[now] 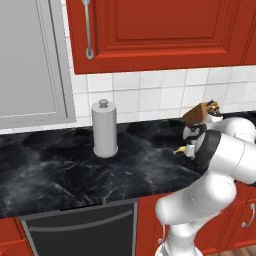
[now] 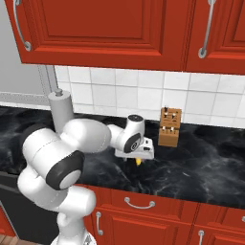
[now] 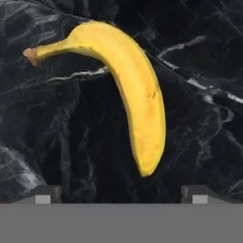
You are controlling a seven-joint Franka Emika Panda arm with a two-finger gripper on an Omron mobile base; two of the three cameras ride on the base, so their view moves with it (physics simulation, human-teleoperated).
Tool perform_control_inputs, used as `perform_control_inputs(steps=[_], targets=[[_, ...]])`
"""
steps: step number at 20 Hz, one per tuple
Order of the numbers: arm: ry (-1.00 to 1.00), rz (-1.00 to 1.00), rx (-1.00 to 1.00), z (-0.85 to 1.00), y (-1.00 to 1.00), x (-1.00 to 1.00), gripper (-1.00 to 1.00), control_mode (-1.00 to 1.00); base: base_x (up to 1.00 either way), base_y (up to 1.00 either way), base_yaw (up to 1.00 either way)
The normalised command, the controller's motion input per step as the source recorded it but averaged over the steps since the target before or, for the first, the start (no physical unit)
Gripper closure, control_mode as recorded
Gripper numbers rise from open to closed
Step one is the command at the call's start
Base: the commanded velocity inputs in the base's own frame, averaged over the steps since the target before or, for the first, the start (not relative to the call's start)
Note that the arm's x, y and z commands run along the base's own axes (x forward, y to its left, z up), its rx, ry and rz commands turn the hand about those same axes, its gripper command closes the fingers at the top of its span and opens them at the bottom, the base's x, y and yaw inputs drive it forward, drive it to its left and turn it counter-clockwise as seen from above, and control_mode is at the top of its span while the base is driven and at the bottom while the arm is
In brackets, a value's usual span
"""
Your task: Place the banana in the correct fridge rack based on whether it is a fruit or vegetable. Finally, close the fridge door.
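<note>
The banana (image 3: 135,95) lies flat on the black marble counter (image 3: 57,133), yellow and curved, its brown stem tip at the upper left of the hand view. My gripper (image 3: 121,195) hangs right above it, open, its two fingertips (image 3: 45,194) standing wide apart on either side of the banana's lower end and not touching it. From the base cameras, the banana (image 1: 180,149) (image 2: 138,161) peeks out just under the hand (image 2: 141,149), about midway between the counter's front edge and the wall. The fridge rack is out of view.
A grey cylindrical canister (image 1: 104,129) stands on the counter to the left of the arm. A wooden knife block (image 2: 170,127) sits by the tiled wall behind the hand. Red cabinets (image 1: 160,30) hang overhead. A grey panel (image 1: 27,60) rises at the far left.
</note>
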Motion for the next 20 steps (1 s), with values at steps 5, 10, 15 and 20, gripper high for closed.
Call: perform_control_inputs(steps=[5, 10, 15, 20], targets=[[0.00, 0.00, 0.00, -0.32, -0.12, 0.25, -1.00, -1.00, 0.00, 0.00, 0.00], [0.00, 0.00, 0.00, -0.22, -0.03, 0.34, -1.00, -1.00, 0.00, 0.00, 0.00], [0.00, 0.00, 0.00, -0.18, -0.11, 0.28, -1.00, -1.00, 0.00, 0.00, 0.00], [0.00, 0.00, 0.00, -0.07, -0.04, 0.05, 1.00, -1.00, 0.00, 0.00, 0.00]])
